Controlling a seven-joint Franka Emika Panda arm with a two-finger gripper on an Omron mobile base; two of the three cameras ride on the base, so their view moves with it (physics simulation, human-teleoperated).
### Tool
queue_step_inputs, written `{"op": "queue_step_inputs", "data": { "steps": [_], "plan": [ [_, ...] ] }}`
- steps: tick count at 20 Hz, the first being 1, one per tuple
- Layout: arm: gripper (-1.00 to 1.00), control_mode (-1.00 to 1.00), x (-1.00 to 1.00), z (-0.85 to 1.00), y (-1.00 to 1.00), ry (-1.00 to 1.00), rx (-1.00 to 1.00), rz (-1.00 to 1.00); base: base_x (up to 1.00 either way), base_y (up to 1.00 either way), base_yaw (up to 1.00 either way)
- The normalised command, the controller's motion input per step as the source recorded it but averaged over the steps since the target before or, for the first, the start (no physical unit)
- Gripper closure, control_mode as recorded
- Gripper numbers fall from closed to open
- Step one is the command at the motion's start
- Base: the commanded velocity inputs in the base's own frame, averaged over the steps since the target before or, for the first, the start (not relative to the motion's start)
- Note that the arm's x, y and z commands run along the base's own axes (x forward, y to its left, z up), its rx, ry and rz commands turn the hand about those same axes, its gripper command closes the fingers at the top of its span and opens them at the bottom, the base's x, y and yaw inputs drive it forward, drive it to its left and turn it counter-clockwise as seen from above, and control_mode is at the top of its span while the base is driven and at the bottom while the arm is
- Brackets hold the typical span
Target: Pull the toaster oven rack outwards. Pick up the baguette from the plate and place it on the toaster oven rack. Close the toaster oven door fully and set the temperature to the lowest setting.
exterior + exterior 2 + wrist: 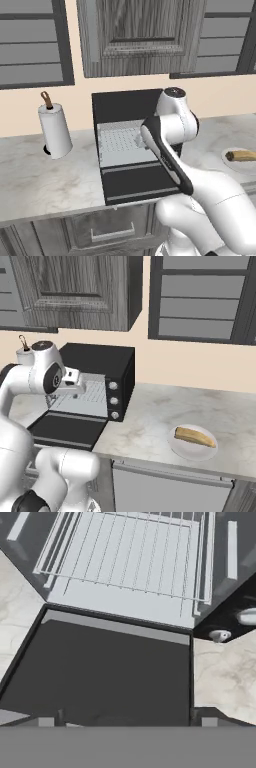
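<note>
Hovering over the open oven (102, 363): door (100, 672) is dropped flat toward the near counter edge, rack (130, 554) sits in the cavity, front edge close to the opening. It's not yet pulled out far enough. Gripper (127, 722) hangs above the door with jaws spread wide, holding nothing. Looks like the rack step is still to be done. Plate (192, 448) sits on the counter well to the right, baguette (195, 437) on it, untouched. Next move, I'd guess: reach into the oven for the rack.
</note>
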Motion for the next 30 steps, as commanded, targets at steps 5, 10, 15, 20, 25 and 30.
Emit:
{"op": "queue_step_inputs", "data": {
  "steps": [5, 10, 15, 20, 25, 30],
  "plan": [
    [-1.0, -1.0, 0.0, -0.4, 0.06, -0.2, 0.31, -0.04, 0.0, 0.0, 0.0],
    [-1.0, -1.0, 0.02, -0.2, 0.18, -0.23, 0.05, -0.14, 0.0, 0.0, 0.0],
    [-1.0, -1.0, 0.0, -0.04, 0.28, -0.21, -0.02, -0.33, 0.0, 0.0, 0.0],
    [-1.0, -1.0, 0.01, 0.02, 0.02, -0.03, 0.0, -0.06, 0.0, 0.0, 0.0],
    [-1.0, -1.0, 0.3, 0.08, 0.0, 0.0, 0.0, 0.0, 0.0, 0.0, 0.0],
    [-1.0, -1.0, 0.44, 0.0, 0.0, 0.07, 0.0, 0.03, 0.0, 0.0, 0.0]
  ]
}}
